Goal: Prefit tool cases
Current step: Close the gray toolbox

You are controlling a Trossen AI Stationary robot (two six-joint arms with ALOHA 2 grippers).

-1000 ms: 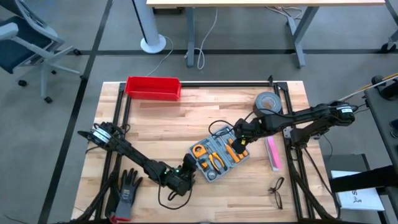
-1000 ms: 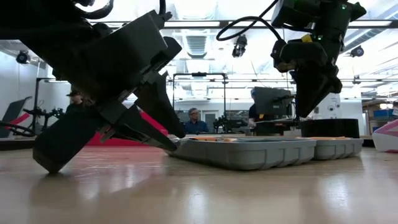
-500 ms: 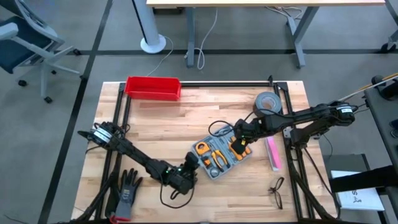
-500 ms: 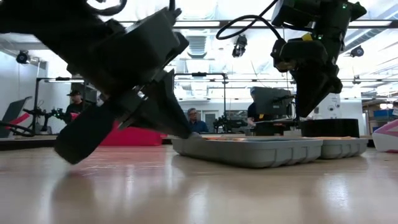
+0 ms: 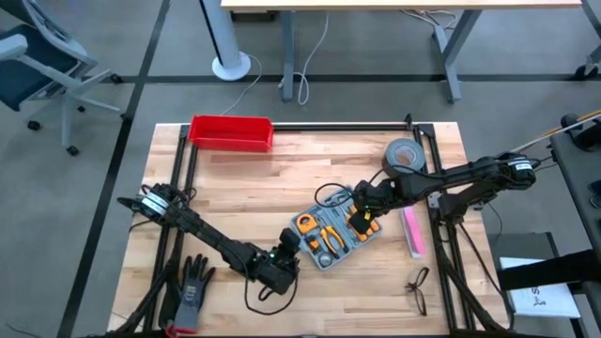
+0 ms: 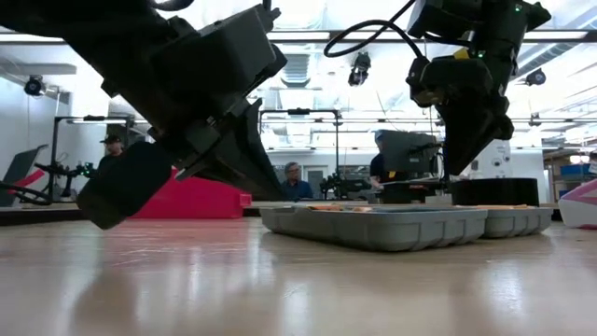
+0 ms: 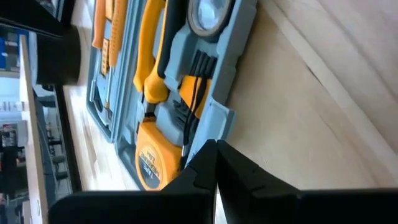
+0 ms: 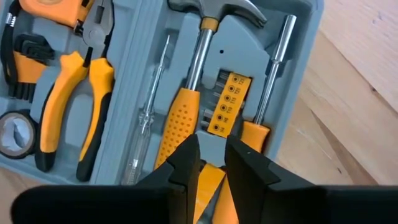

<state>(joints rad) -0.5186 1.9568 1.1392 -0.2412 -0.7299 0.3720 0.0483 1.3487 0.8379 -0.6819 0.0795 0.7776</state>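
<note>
Overhead, table-level and both close wrist views share the tool case (image 5: 331,237)

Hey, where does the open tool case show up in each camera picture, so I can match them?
High view: the tool case lies open at table centre, between both arms.
Low view: it is the grey tray at centre right.
Left wrist view: it fills the upper left.
Right wrist view: it fills most of the picture.
Shared landmark: the orange-handled pliers, hidden in the low view.
</note>
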